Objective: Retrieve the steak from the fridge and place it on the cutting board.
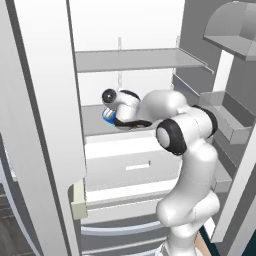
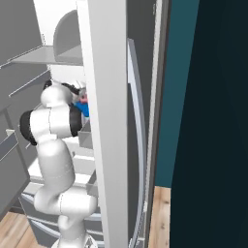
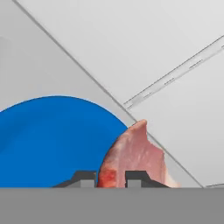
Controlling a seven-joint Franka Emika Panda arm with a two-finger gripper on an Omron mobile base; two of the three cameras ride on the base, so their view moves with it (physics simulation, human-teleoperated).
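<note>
Inside the fridge [image 1: 130, 60], the fingers [image 3: 87, 178] clamp the steak [image 3: 135, 157] above a blue plate [image 3: 52, 140]

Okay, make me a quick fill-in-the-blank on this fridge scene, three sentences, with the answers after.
1. The claw has its two dark tips on either side of the ____.
2. The steak lies on a round plate whose colour is ____.
3. The arm reaches into the fridge, whose door stands ____.

Missing words: steak; blue; open
</note>
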